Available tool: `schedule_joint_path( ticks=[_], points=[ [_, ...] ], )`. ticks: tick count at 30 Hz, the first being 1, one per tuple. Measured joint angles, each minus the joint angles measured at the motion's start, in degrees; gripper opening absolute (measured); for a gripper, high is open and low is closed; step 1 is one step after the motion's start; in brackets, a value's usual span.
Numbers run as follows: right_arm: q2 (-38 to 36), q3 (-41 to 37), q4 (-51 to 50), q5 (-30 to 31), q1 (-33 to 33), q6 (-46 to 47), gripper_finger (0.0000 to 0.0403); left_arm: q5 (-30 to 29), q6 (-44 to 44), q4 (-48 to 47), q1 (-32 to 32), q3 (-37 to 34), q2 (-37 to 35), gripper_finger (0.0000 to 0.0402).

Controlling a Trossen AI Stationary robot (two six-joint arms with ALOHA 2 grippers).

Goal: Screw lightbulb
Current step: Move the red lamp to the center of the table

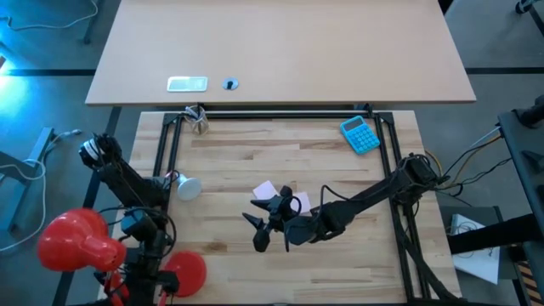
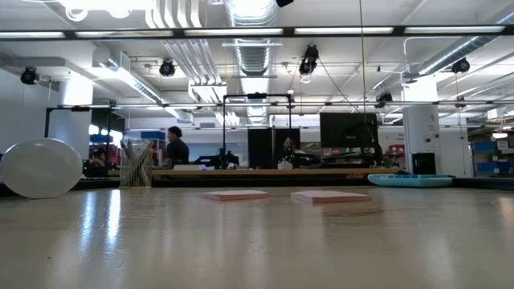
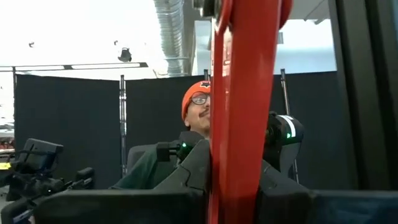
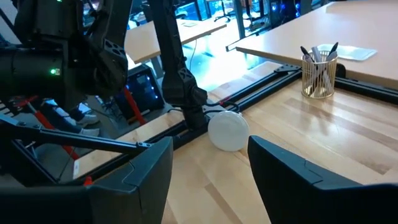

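Spread apart and empty, the right gripper (image 1: 265, 223) hovers over the wooden table (image 1: 340, 178), just beside the pink sticky notes (image 1: 265, 189) and aimed at the lightbulb (image 4: 228, 130). That bulb lies on its side near the table's left edge, well apart from the notes. Off that edge, the left gripper (image 3: 239, 180) is clamped on the red lamp (image 1: 76, 242), beside its round base (image 1: 189, 270).

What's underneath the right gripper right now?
Under the right gripper, pink sticky notes lie on the wooden table, partly covered by the fingers. How many notes cannot be seen from above.
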Motion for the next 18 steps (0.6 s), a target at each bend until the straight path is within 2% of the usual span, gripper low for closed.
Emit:
schedule_joint_path(
  ticks=[4,10,16,18],
  points=[
    [0.00,0.01,0.03,-0.01,0.26,-1.03,0.0204,1.07,-0.56,-1.61,2.87,-0.85,-2.71,0.0027],
    [-0.80,2.14,-0.03,0.00,0.70,-10.18,0.0203,1.75,-2.25,-7.98,11.22,-1.34,-8.33,0.0027],
    [-3.12,4.92,-0.30,-0.64,1.03,-22.16,0.0203,0.91,-2.87,-17.90,24.96,-1.21,-14.54,0.0027],
    [-4.63,5.09,-3.61,-1.04,1.32,-26.22,0.0203,-0.55,-2.71,-22.40,30.50,-1.20,-16.88,0.0027]
  ],
)
